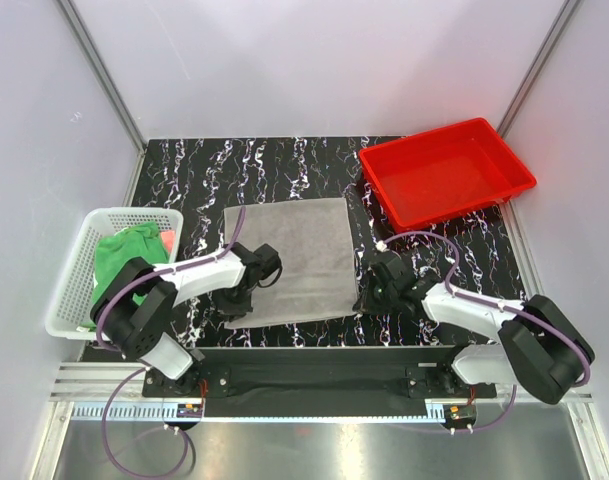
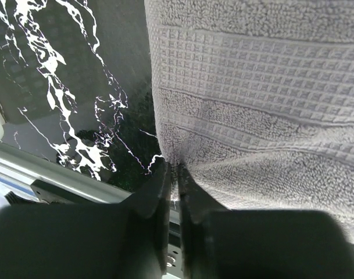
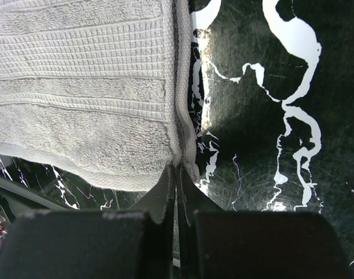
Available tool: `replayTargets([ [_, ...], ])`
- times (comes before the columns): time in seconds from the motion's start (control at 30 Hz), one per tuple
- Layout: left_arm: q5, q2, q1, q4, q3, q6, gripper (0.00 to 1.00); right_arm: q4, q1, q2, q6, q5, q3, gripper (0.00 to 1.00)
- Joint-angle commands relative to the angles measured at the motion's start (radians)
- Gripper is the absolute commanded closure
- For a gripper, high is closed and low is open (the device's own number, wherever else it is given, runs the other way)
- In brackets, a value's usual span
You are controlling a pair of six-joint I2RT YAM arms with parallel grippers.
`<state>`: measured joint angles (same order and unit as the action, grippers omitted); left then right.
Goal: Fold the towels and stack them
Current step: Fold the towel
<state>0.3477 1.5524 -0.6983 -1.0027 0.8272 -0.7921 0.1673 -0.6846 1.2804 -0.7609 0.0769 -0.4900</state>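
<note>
A grey towel (image 1: pixel 294 255) lies spread flat on the black marbled table, between the two arms. My left gripper (image 1: pixel 236 312) is shut on the towel's near left corner; in the left wrist view (image 2: pixel 174 170) the cloth (image 2: pixel 258 99) bunches between the pads. My right gripper (image 1: pixel 362 303) is shut on the near right corner; in the right wrist view (image 3: pixel 178 170) the towel's hem (image 3: pixel 89 87) is pinched. A bright green towel (image 1: pixel 127 256) and a bit of a pink one (image 1: pixel 169 241) lie in the white basket. The pale blue-white towel is out of view.
The white lattice basket (image 1: pixel 74 290) stands at the left edge of the table. A red plastic tray (image 1: pixel 444 170) stands at the back right. A metal rail (image 1: pixel 304 385) runs along the near edge, under the arm bases.
</note>
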Motion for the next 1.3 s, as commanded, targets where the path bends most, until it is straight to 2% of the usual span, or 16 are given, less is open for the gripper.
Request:
replayTargets([
  [0.0, -0.011, -0.005, 0.0, 0.013, 0.012, -0.024, 0.76, 0.021, -0.006, -0.013, 0.005, -0.065, 0.039, 1.0],
  [0.07, -0.022, -0.009, 0.0, 0.015, 0.015, -0.025, 0.62, 0.053, -0.004, -0.038, 0.0, -0.071, 0.036, 1.0],
  [0.13, -0.012, -0.006, 0.0, -0.017, 0.068, -0.024, 0.57, 0.072, -0.006, -0.052, 0.0, -0.071, 0.03, 1.0],
  [0.23, 0.049, -0.014, 0.009, -0.105, 0.185, -0.01, 0.48, 0.095, -0.006, -0.084, 0.0, -0.066, 0.025, 0.91],
  [0.27, 0.068, -0.014, 0.02, -0.141, 0.225, 0.008, 0.45, 0.113, -0.004, -0.099, 0.0, -0.066, 0.022, 0.84],
  [0.37, 0.109, -0.009, 0.107, -0.128, 0.364, 0.101, 0.42, 0.159, -0.006, -0.125, 0.008, -0.071, -0.004, 0.78],
  [0.53, 0.005, 0.041, 0.33, 0.036, 0.547, 0.296, 0.39, 0.202, -0.006, -0.102, 0.054, -0.089, -0.089, 0.71],
  [0.6, -0.057, 0.104, 0.39, 0.116, 0.634, 0.399, 0.39, 0.215, -0.004, -0.053, 0.092, -0.08, -0.145, 0.64],
  [0.73, -0.153, 0.23, 0.457, 0.177, 0.792, 0.591, 0.38, 0.199, 0.037, 0.084, 0.395, 0.048, -0.411, 0.55],
  [0.83, -0.295, 0.285, 0.5, 0.245, 0.833, 0.709, 0.38, 0.192, 0.143, 0.248, 0.567, 0.297, -0.651, 0.52],
  [0.97, -0.409, 0.389, 0.536, 0.3, 0.875, 0.784, 0.36, 0.491, 0.22, 0.568, 0.811, 0.399, -1.086, 0.46],
  [1.03, -0.432, 0.443, 0.54, 0.242, 0.946, 0.822, 0.36, 0.578, 0.25, 0.67, 0.914, 0.422, -1.322, 0.28],
  [1.07, -0.431, 0.503, 0.54, 0.201, 0.992, 0.835, 0.36, 0.692, 0.267, 0.809, 0.978, 0.455, -1.536, 0.27],
  [1.2, -0.392, 0.532, 0.542, 0.233, 0.986, 0.863, 0.35, 0.834, 0.287, 1.02, 1.066, 0.402, -1.835, 0.33],
  [1.23, -0.401, 0.552, 0.548, 0.234, 0.992, 0.873, 0.35, 0.871, 0.293, 1.087, 1.086, 0.39, -1.88, 0.37],
  [1.27, -0.4, 0.567, 0.548, 0.228, 1.019, 0.876, 0.35, 0.879, 0.298, 1.114, 1.116, 0.38, -1.933, 0.48],
])
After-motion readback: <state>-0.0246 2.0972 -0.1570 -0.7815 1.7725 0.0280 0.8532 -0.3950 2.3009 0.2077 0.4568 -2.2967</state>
